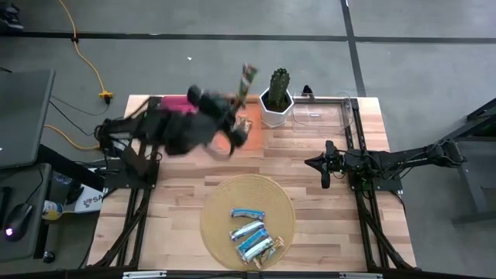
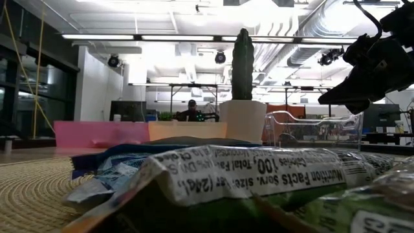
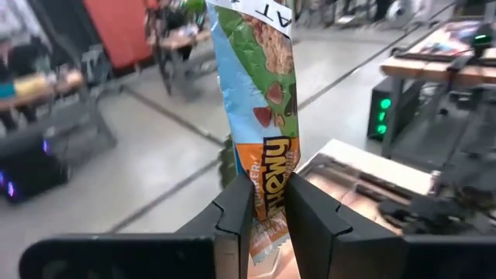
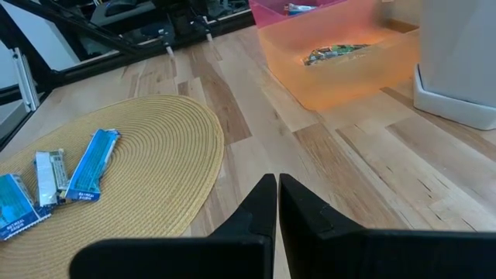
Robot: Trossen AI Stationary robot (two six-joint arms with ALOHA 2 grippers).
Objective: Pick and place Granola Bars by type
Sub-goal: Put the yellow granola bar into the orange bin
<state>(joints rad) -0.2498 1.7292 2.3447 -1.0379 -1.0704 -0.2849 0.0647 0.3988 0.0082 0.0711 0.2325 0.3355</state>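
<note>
My left gripper is shut on a granola bar with a green, blue and orange wrapper. It holds the bar in the air over the orange bin, next to the cactus. In the high view that bar sticks out past the fingers. Another bar lies inside the orange bin. Several blue-and-white bars lie flat on the round woven mat. My right gripper is shut and hovers over bare wood right of the mat. My left gripper pinches the bar between its two fingers near its orange lower end, with the fingers across the bar's width. The bar is lifted clear. Its long green-and-blue part stands out beyond the fingertips, slightly bent.
A pink bin stands left of the orange one and a clear bin stands right of the cactus pot. Bare wood lies between the mat and the bins. In the low view, bar wrappers fill the foreground. A person sits far behind.
</note>
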